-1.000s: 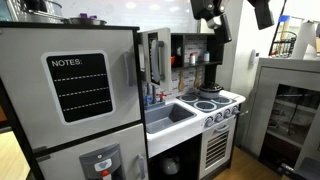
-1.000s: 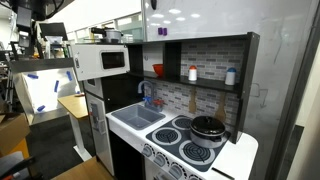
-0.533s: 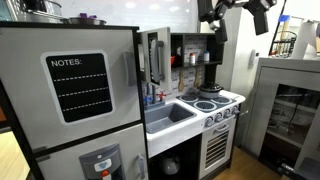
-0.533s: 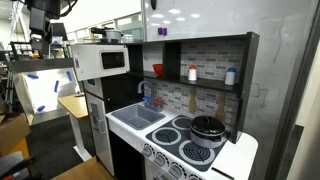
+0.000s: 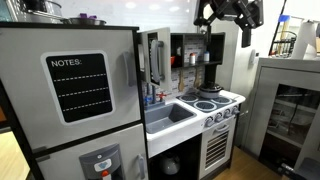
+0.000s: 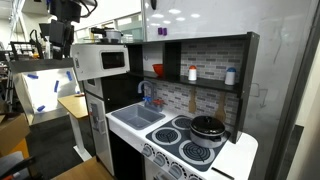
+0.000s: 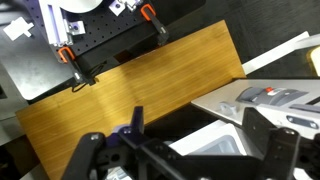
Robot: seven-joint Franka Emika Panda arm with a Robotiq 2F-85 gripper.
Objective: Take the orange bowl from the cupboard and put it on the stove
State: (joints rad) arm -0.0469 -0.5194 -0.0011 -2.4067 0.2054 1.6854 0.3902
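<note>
Here I am, high above the toy kitchen, and my tool point(image 7: 185, 158) is wide open in the wrist view, dark fingers point(image 7: 92, 150) spread apart with nothing between them, looking down on a light wooden board point(image 7: 130, 90) rather than on any shelf. The small round red-orange plastic bowl point(image 6: 157, 71) sits on a shelf of the dark-interior upper cupboard point(image 6: 205, 45), whose narrow grey door point(image 5: 155, 55) stands open. Nothing of the job is done, as I judge it: no reach, no grasp, no carry. The white toy stove with black round burners point(image 6: 190, 142) waits below the cupboard, and a black lidded pot point(image 6: 208, 127) takes up one rear burner, so the front rings look like the free landing spots. What is left is everything: come down to the shelf, close on the bowl's rim, lift it clear, and set it on a burner.
</note>
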